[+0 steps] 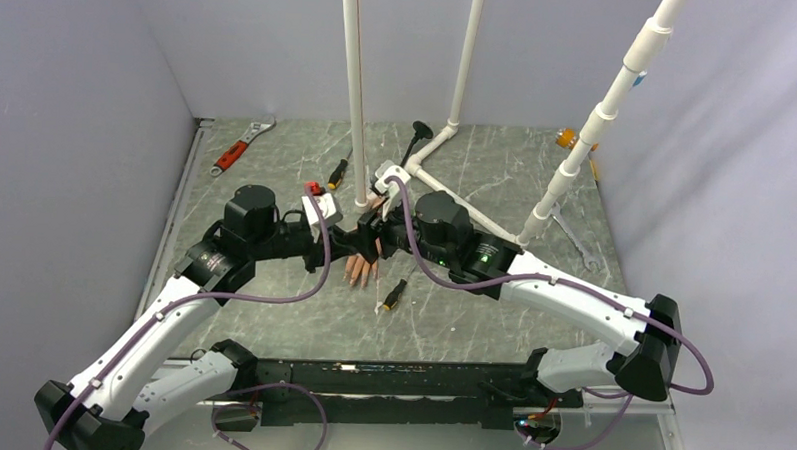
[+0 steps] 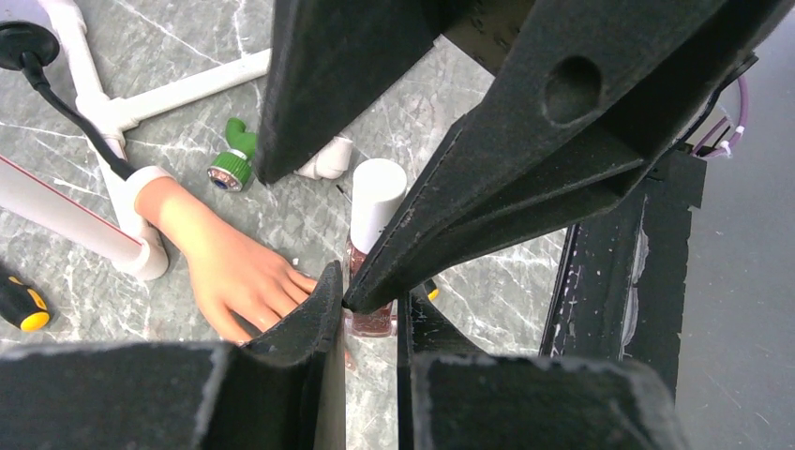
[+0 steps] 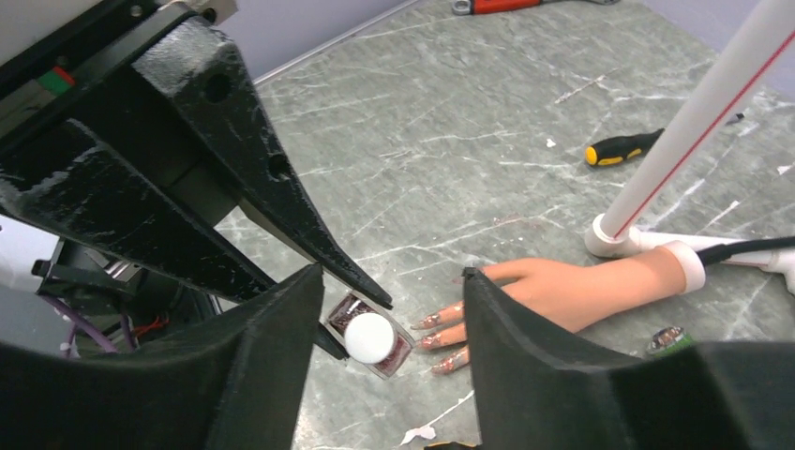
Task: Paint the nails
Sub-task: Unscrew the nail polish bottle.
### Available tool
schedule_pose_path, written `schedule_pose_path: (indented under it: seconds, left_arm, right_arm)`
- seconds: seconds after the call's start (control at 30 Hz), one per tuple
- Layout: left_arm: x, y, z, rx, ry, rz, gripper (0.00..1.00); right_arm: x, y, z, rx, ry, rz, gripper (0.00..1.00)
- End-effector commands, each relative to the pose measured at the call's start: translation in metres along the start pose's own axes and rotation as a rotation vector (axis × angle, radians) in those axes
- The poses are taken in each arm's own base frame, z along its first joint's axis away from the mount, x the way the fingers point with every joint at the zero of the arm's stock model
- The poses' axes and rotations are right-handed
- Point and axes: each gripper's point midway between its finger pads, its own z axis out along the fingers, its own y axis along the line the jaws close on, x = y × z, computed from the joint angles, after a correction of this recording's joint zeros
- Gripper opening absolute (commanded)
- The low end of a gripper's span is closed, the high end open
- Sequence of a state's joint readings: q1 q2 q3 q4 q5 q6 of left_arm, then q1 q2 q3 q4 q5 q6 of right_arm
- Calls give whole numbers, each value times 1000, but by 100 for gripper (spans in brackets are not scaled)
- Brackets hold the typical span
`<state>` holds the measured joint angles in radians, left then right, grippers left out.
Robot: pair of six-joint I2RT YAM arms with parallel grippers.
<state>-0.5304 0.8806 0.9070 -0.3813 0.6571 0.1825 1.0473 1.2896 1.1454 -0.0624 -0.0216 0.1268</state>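
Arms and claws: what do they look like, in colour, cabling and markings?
The left arm and right arm have white links, black joint housings, and a purple cable looping along each. A small green light glows near the right wrist. The left claw and right claw are matte black, with rough, tapered wedge fingers marked by round holes.

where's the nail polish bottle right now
Right wrist view, low centre: the nail polish bottle stands pinched in the left gripper, just left of the mannequin hand at its fingertips, inside the open right gripper.
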Motion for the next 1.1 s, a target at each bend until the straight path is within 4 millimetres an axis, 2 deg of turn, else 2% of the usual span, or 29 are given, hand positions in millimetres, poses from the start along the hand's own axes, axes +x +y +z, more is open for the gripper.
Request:
schedule_pose_path:
  seconds: [0.0,0.23,0.3,0.47,0.63,0.77,0.93,1.07]
  left_arm:
    - [-39,6,0,-17,-126,109,0]
    - [-38,13,0,-58,-119,98,0]
    - [-38,15,1,-67,-118,95,0]
    - [-38,19,0,-88,-119,93,0]
    - [-39,22,-2,-113,-122,92,0]
    - [-39,27,-4,-147,-121,95,0]
    - [-39,32,-5,-174,-121,92,0]
    - [-38,32,-5,-175,-117,91,0]
  right_arm:
    - [-32,30,-10,-102,-79,39,64]
    - [-54,-6,-22,122,-127,123,92]
    - [-60,-11,-26,155,-137,142,95]
    - [-65,-18,-32,215,-130,215,96]
    - [-71,-28,-38,291,-153,303,93]
    - [-66,-38,-39,372,-131,382,82]
    - [-58,-37,-29,385,-79,408,70]
    - [-54,-33,-18,370,-43,414,65]
